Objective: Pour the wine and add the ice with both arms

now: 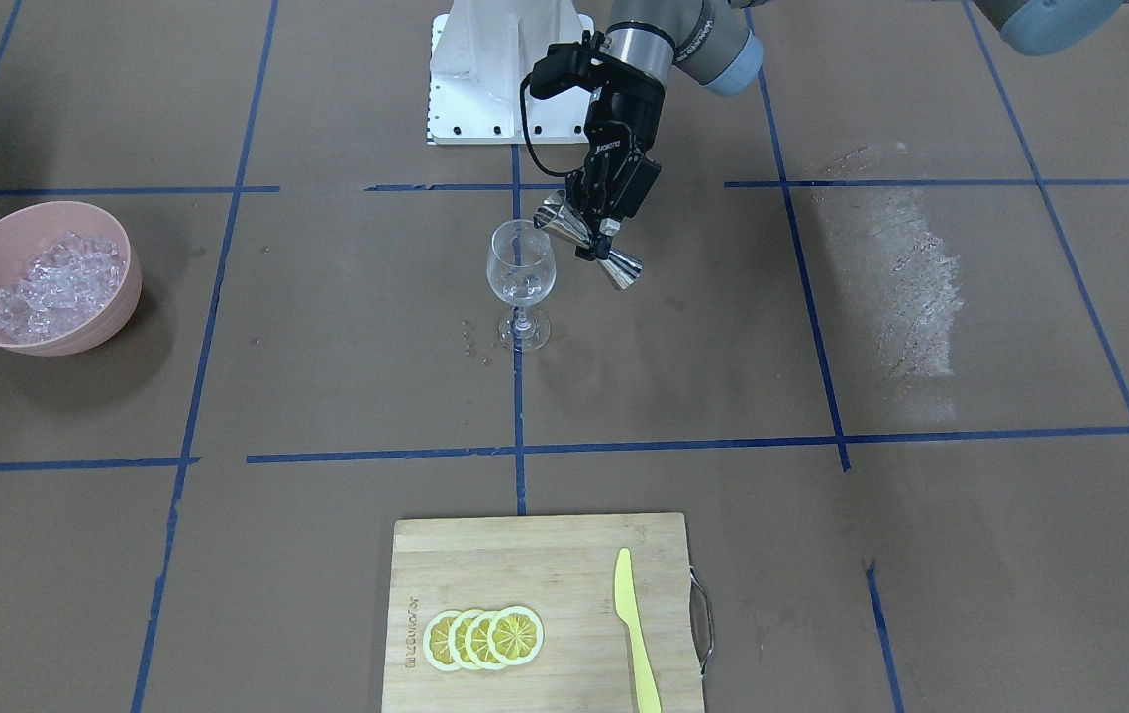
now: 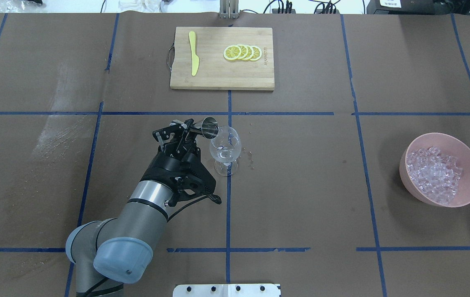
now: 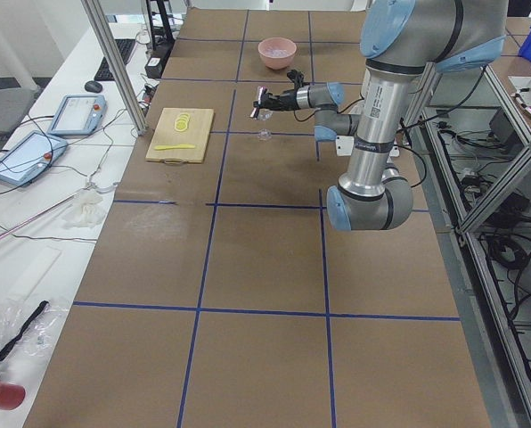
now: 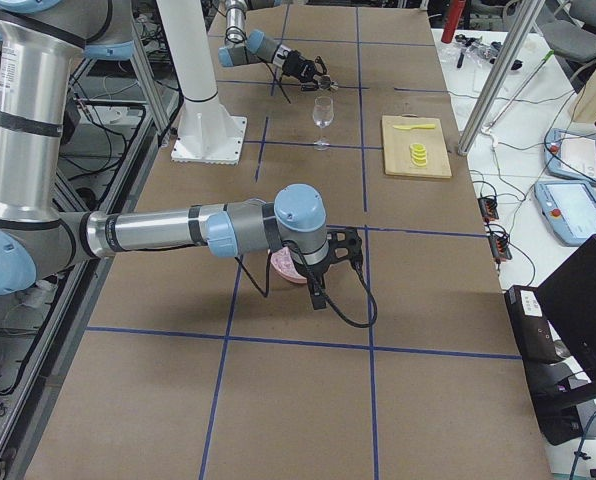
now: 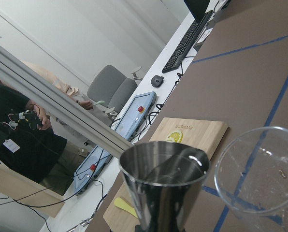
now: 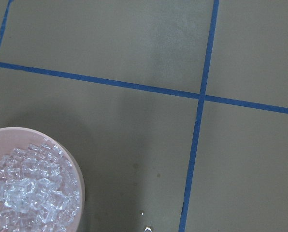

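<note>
From overhead, the glass (image 2: 225, 148) stands upright near the middle of the desk (image 2: 301, 185), on a blue tape line. The left pincer (image 2: 191, 130) is clamped on the waist of a steel jigger (image 2: 209, 127). The jigger is tipped over, its open mouth at the glass rim's 10 o'clock. In the front view the jigger (image 1: 557, 220) lies nearly on its side, one cone at the rim and the other pointing away from the glass (image 1: 521, 267). The left wrist view looks into the jigger (image 5: 163, 188): its inside is shiny, and no liquid can be made out there.

The wine (image 1: 523, 287) is a small, colourless pool low in the glass bowl, seen only as faint glints. A few drops (image 2: 251, 159) lie on the desk at the foot's 3 o'clock.

The ice (image 2: 435, 173) is heaped in a pink bowl (image 2: 441, 134), well apart from the glass at its 3 o'clock. The lumps are clear and glassy, whitish where piled, and fill about half the bowl. The right wrist view shows the ice (image 6: 28, 193) at its 8 o'clock corner.

In the right side view, the right pincer (image 4: 338, 255) hangs over the desk just beside the bowl; I cannot tell whether its fingers are apart or together.

At the glass's 12 o'clock, a board (image 2: 202, 78) carries four overlapping lemon slices (image 2: 243, 53) and a yellow knife (image 2: 193, 53).
</note>
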Tool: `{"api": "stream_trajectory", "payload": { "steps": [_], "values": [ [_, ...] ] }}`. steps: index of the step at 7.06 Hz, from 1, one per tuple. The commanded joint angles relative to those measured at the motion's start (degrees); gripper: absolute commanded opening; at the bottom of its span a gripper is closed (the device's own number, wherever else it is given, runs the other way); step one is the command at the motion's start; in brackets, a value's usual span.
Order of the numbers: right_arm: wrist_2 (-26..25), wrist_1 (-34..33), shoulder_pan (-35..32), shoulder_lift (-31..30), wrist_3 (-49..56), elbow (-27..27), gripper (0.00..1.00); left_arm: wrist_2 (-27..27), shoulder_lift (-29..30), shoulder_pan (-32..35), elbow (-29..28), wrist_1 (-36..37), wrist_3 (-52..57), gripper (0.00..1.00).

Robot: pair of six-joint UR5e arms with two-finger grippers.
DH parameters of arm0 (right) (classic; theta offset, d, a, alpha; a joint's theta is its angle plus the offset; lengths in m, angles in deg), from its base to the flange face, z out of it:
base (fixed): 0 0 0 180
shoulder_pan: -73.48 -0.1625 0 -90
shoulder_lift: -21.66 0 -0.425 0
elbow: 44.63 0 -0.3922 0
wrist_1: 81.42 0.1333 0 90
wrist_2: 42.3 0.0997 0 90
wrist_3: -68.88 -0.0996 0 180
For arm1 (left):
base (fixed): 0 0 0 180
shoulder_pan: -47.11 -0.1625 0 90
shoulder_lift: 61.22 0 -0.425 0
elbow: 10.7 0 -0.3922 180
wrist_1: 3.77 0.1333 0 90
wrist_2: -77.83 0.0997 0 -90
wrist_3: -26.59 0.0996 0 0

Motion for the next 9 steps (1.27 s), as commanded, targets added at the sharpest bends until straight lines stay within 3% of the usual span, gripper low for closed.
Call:
{"api": "stream_trajectory", "payload": {
  "steps": [1, 9],
  "values": [
    [0.1, 0.0, -0.3, -0.9, 0.0, 0.0, 1.00, 1.6, 0.4, -0.3, -0.3, 0.1, 6.6, 0.00],
    [0.1, 0.0, -0.4, -1.4, 0.0, 0.0, 1.00, 3.6, 0.8, -0.2, 0.0, 0.1, 26.3, 0.00]
  ]
}}
